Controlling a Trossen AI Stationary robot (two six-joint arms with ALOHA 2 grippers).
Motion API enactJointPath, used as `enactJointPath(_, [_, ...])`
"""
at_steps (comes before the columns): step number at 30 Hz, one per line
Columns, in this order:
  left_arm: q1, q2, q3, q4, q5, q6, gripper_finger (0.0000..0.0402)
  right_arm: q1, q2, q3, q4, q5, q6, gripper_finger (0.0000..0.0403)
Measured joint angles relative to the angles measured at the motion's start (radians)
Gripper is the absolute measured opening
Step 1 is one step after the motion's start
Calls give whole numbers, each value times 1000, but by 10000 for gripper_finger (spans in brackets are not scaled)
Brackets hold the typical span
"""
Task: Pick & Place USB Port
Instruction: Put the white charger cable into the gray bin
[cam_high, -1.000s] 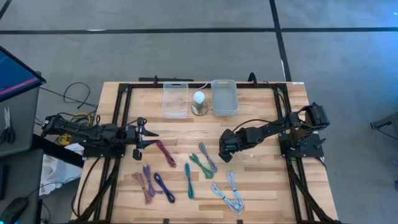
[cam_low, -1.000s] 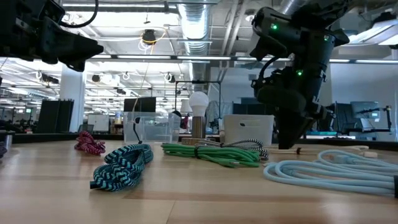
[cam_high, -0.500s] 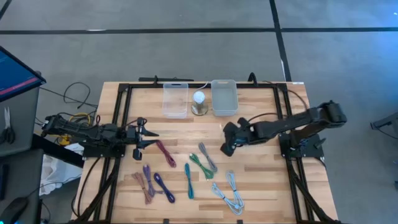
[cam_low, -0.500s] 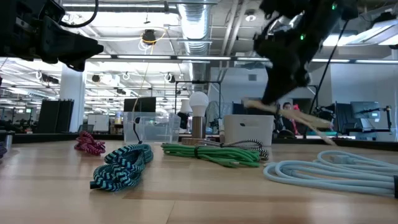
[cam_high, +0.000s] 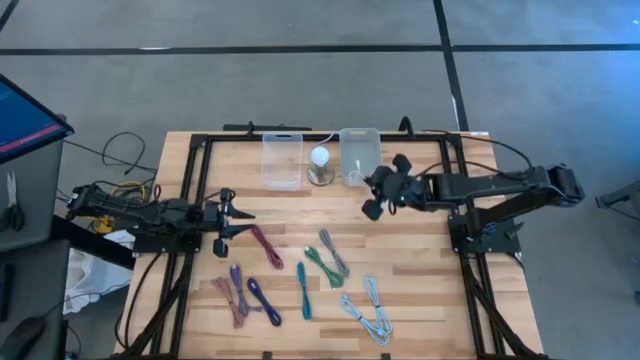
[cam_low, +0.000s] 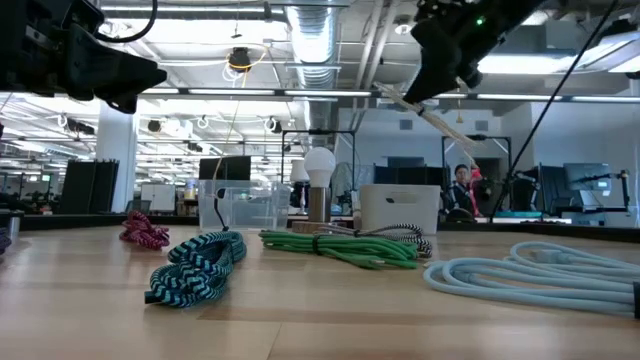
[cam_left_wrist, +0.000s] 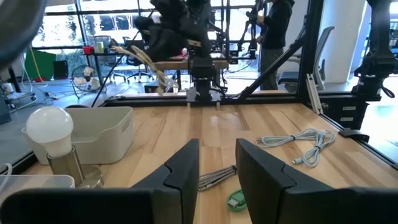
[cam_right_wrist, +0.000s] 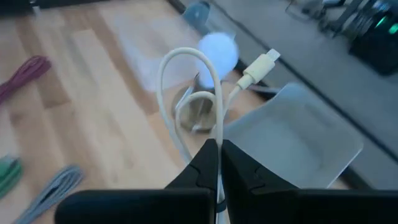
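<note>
**Cream cable held over the right-hand bin, release pending**

The right gripper (cam_high: 378, 193) is clamped on a cream USB cable (cam_right_wrist: 208, 93), its fingers pressed together around the looped cord. It hangs in the air just beside the near right edge of the grey bin (cam_high: 360, 157) at the far side of the tabletop (cam_high: 420, 300). This looks like the carry step of the pick and place. The next move would be a short shift over the bin's opening, then a release so the whole loop lands inside rather than draping across the rim.

The left gripper (cam_high: 228, 222) waits at the left of the tabletop, fingers slightly parted with nothing between them.

The right wrist view shows the cable's plug end and its loop, with the white bulb lamp (cam_right_wrist: 217, 50) beyond. The high view does not show the thin cord clearly, but it places the gripper against the bin and shows the clear bin (cam_high: 282, 160) and the coloured cables (cam_high: 325, 265) left on the tabletop.
</note>
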Motion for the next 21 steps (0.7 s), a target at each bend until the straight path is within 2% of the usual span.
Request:
enactJointPath(4, [0, 0, 0, 4, 0, 0, 104, -76, -2, -16, 126, -53, -108, 0])
enactJointPath(7, [0, 0, 0, 9, 0, 0, 104, -144, -2, -70, 276, -161, -168, 0])
enactJointPath(10, [0, 0, 0, 10, 0, -1, 104, -224, -2, -129, 403, -256, -186, 0])
enactJointPath(14, [0, 0, 0, 11, 0, -2, 104, -310, -2, -187, 504, -310, -214, 0])
enactJointPath(21, [0, 0, 0, 18, 0, -3, 104, -461, 14, -208, 651, -520, -221, 0])
